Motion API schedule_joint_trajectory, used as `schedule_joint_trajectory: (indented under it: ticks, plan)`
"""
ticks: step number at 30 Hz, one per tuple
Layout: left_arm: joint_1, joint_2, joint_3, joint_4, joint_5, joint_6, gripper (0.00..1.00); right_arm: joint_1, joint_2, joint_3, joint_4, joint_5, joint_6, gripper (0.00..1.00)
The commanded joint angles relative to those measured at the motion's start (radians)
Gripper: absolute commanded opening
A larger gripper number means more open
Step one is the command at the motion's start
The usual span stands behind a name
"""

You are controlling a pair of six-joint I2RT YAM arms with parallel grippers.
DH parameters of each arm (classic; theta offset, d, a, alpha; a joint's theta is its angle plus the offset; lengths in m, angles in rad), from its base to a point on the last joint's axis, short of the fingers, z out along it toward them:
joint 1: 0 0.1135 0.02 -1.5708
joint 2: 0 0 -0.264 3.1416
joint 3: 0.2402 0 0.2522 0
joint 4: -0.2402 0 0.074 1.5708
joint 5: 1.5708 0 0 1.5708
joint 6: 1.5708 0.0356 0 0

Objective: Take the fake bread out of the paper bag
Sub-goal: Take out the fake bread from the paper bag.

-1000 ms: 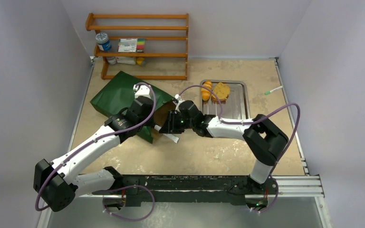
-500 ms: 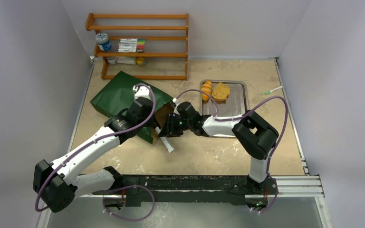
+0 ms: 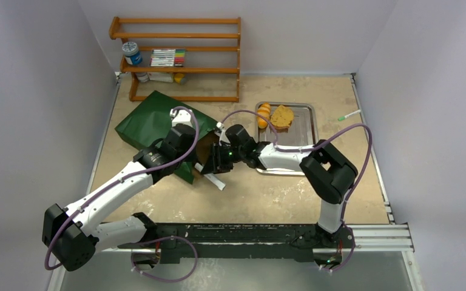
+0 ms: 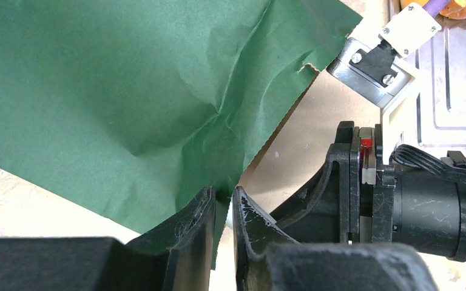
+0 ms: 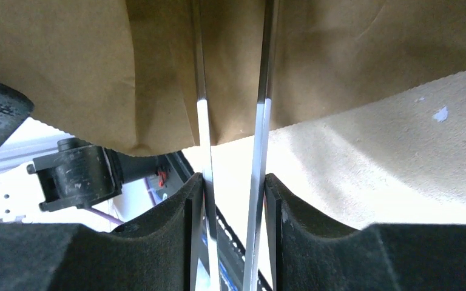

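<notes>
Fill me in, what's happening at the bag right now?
The left tool is pinched shut on the edge of the green paper bag near its mouth. The right tool grips a pair of metal tongs, whose arms point into the bag's brown inside; no bread shows between them. An orange roll and a brown slice already lie on the metal tray beside the bag.
</notes>
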State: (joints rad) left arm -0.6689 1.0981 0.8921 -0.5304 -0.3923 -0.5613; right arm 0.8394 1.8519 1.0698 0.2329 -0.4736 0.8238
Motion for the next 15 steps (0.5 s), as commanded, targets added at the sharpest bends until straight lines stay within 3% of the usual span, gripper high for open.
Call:
schedule_joint_trajectory:
  ticks: [1, 15]
  plan:
    - [0.002, -0.012, 0.049, 0.047, 0.019, 0.026, 0.16, -0.022, -0.064, 0.005, 0.005, -0.113, 0.011, 0.41]
    - [0.002, -0.043, 0.047, 0.037, 0.044, 0.048, 0.16, -0.108, -0.069, -0.036, 0.052, -0.291, 0.149, 0.42]
